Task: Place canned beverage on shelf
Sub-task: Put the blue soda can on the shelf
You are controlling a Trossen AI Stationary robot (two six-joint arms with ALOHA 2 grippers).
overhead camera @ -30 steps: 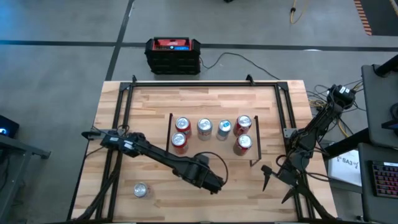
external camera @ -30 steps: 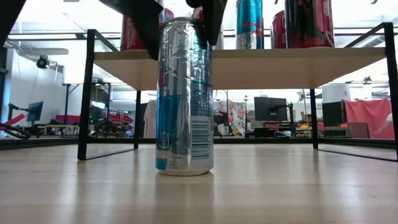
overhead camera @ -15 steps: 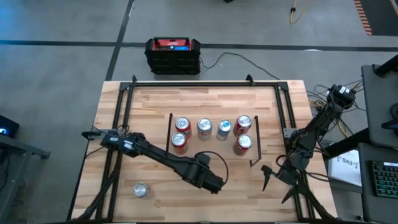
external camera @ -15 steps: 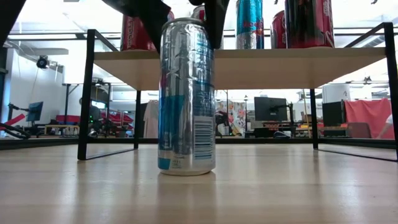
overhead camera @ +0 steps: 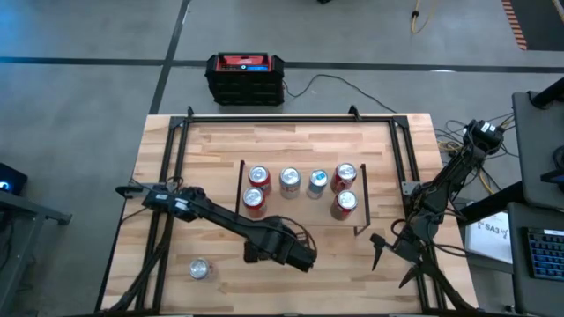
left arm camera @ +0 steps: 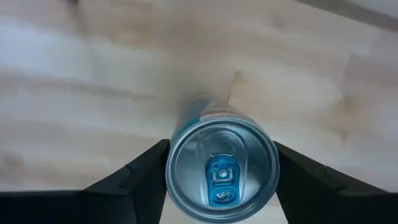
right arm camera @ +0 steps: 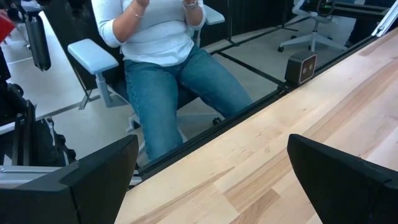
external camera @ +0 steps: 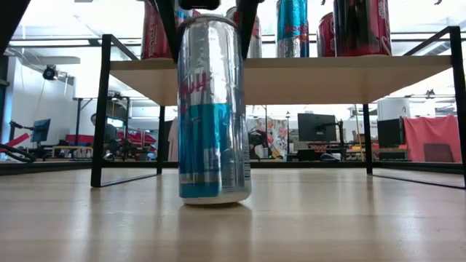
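Now my left gripper (left arm camera: pixel 221 171) straddles the tall silver-and-blue can (left arm camera: pixel 221 168), jaws opening and grip unconfirmed; next, clamp firmly. Then lift toward the light-wood shelf (overhead camera: pixel 304 218) at twelve o'clock.

Two dark jointed arms (overhead camera: pixel 229 224), thin black cables looped along them, ending in flat black fingers (left arm camera: pixel 134 180).

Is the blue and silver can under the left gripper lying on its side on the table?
No, the blue and silver can stands upright on the table, with the left gripper straddling its top.
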